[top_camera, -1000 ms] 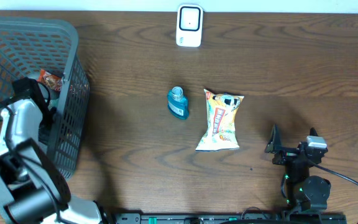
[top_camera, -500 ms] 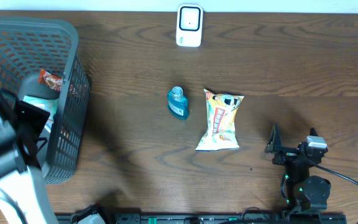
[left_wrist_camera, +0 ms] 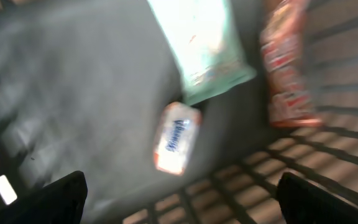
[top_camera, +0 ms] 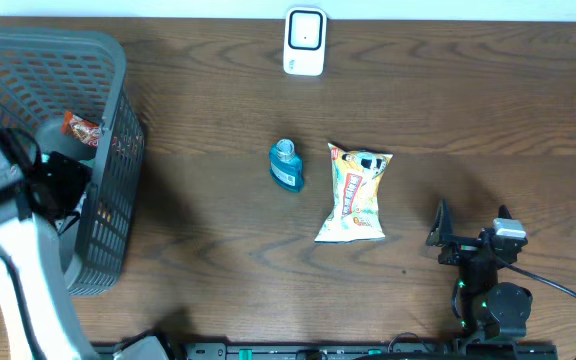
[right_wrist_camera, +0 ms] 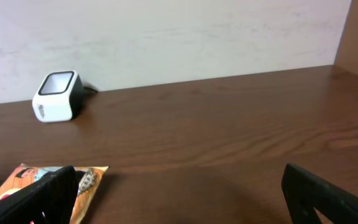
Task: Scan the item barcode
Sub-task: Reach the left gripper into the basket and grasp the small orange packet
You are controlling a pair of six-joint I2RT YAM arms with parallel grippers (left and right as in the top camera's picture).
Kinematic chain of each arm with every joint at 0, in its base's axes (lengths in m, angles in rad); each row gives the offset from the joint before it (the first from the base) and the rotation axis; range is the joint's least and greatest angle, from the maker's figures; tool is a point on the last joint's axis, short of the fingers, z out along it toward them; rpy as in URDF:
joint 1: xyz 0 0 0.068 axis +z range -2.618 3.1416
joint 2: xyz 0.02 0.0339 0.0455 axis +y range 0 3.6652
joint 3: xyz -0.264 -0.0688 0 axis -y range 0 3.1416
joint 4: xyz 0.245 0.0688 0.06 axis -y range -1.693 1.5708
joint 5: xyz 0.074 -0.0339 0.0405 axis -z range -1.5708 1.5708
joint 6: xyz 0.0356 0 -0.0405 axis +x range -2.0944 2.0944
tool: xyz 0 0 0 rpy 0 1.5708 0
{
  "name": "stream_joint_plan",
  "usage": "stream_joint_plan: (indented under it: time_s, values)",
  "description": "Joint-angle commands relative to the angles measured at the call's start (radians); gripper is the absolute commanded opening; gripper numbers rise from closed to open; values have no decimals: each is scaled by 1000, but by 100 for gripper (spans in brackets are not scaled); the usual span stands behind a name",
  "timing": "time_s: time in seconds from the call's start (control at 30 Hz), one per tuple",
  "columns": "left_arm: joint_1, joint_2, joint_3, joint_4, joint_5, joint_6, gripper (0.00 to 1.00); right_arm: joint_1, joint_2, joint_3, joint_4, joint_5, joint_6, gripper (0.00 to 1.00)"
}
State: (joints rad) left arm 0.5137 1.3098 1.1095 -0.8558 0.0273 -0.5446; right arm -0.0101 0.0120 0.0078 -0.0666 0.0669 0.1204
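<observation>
**Left gripper: open, over basket**

My left gripper point(left_wrist_camera: 179, 190) hangs open and empty above the basket point(top_camera: 118, 120) floor, a small packet point(left_wrist_camera: 176, 138) just below it. Right gripper point(right_wrist_camera: 179, 180): open, idle. Unscanned, I judge: bottle point(top_camera: 286, 166) and snack bag point(top_camera: 356, 195), close together on the tabletop point(top_camera: 488, 120). Lower to grasp the packet, clear of the basket wall.

This looks like a shop checkout station. A white countertop barcode scanner point(top_camera: 305, 42) stands at the far edge of a wooden surface point(top_camera: 468, 110). A grey mesh shopping basket point(top_camera: 48, 40) holds packaged goods. A snack bag point(top_camera: 356, 195) and a small blue bottle point(top_camera: 285, 165) lie nearby, and a plain pale wall point(right_wrist_camera: 166, 31) stands behind.
</observation>
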Motion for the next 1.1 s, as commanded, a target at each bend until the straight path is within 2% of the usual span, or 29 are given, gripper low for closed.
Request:
stream_joint_plan:
  time_s: [0.0,0.27,0.53,0.57,0.6,0.67,1.07]
  values:
    - [3,132,-6,3,-22,18,98,12,-5,-2,-2,2,-13,99]
    - [3,315,-6,56,-43,17,98,12,-5,-2,-2,2,-13,99]
    - [3,338,-6,95,-43,17,98,12,-5,-2,-2,2,-13,99]
    - [3,338,-6,98,-43,17,92,12,-5,-2,-2,2,-13,99]
    - [3,338,-6,99,-43,17,80,12,-5,-2,-2,2,-13,99]
    - [3,338,-6,95,-42,17,71,12,-5,-2,-2,2,-13,99]
    - [2,338,-7,89,-35,16,70,12,-5,-2,-2,2,-13,99]
